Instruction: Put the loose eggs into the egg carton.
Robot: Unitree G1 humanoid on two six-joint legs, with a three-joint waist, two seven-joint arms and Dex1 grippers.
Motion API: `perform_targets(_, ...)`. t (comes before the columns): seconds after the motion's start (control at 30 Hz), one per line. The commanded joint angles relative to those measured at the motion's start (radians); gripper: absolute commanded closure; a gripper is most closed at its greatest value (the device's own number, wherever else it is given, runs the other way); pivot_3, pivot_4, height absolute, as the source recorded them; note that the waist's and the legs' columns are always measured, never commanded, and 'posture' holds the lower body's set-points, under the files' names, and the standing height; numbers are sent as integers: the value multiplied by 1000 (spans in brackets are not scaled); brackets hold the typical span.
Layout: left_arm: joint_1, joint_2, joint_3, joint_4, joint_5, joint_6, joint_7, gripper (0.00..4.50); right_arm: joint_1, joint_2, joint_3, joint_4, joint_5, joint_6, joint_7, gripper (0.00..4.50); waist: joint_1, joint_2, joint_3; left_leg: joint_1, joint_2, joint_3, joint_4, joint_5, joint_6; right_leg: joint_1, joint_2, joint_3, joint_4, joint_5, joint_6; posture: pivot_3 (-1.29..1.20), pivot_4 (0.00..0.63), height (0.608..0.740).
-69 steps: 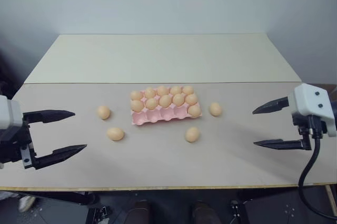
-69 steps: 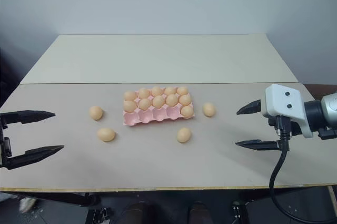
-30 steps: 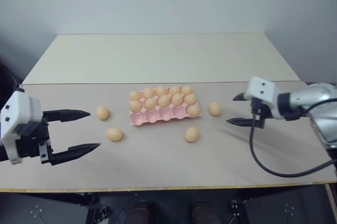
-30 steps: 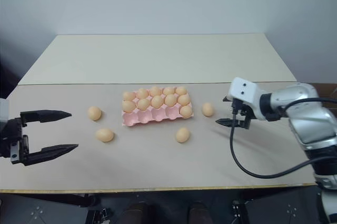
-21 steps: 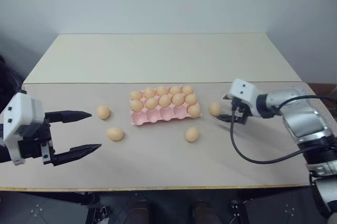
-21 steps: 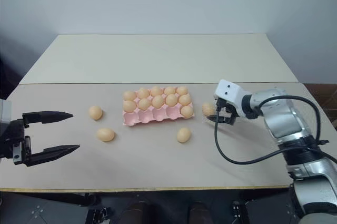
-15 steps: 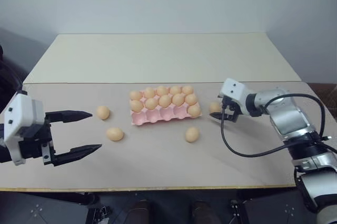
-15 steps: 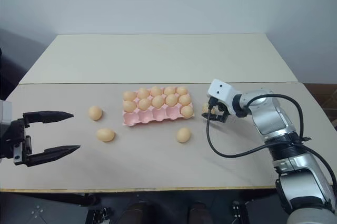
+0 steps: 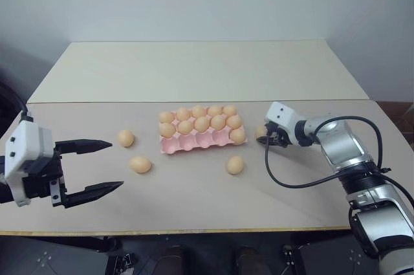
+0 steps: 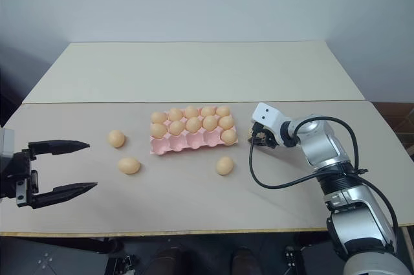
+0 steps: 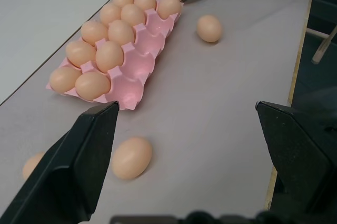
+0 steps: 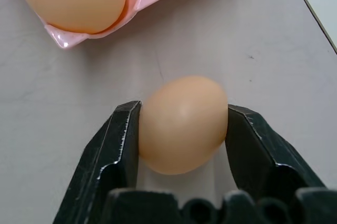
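The pink egg carton (image 9: pixel 194 143) lies mid-table. Its two back rows are full, and the front row holds one egg at its right end. Just right of the carton, my right gripper (image 9: pixel 264 138) is shut on a loose egg (image 12: pixel 181 124) that rests on the table, one black finger (image 12: pixel 122 134) on each side. Three more loose eggs lie about: two left of the carton (image 9: pixel 125 138) (image 9: pixel 140 164) and one in front of its right end (image 9: pixel 235 165). My left gripper (image 9: pixel 115 165) hovers open near the table's left edge, with nothing between its fingers.
The table (image 9: pixel 194 74) is two pale boards joined along a seam behind the carton. A black cable (image 9: pixel 284 181) loops from the right wrist down over the table. The front edge runs close below both arms.
My right gripper has moved left to the egg beside the carton's right end and shut on it. The left arm has moved a little to the right, still open.
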Motion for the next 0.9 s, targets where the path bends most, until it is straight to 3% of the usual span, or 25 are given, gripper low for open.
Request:
perform_targets(0.03, -4, 5, 16, 9, 9, -25, -4, 0, -7, -22, -41, -78, 2, 7, -1, 2087, 0, 0, 0, 0, 0, 0, 0, 0, 0, 0, 0, 0, 0, 0, 0, 0, 150, 740)
perform_targets(0.2, 10, 5, 27, 21, 19, -19, -15, 0, -26, -24, -97, -220, 35, 64, -21, 2087, 1, 0, 0, 0, 0, 0, 0, 0, 0, 0, 0, 0, 0, 0, 0, 0, 150, 740)
perform_targets(0.37, 59, -9, 25, 57, 48, -43, -51, 0, -53, 71, -120, -378, 102, 85, -42, 2087, -9, 0, 0, 0, 1, 0, -1, 0, 0, -1, 1, 0, 0, 0, 0, 0, 150, 740)
perform_targets(0.6, 62, -16, 23, 65, 47, -54, -45, 0, -28, 215, -50, -395, 72, 77, -126, 2087, -6, 0, 0, 0, 0, -1, -1, 0, -1, 0, -2, -1, 0, 0, 0, 0, 150, 740)
perform_targets(0.9, 85, -29, 41, 45, 44, -52, -37, 0, 15, 223, 20, -372, 29, 40, -129, 2087, -6, 0, 0, -1, 0, -1, -2, 1, -1, -2, -1, -1, 1, 0, 0, 0, 150, 740)
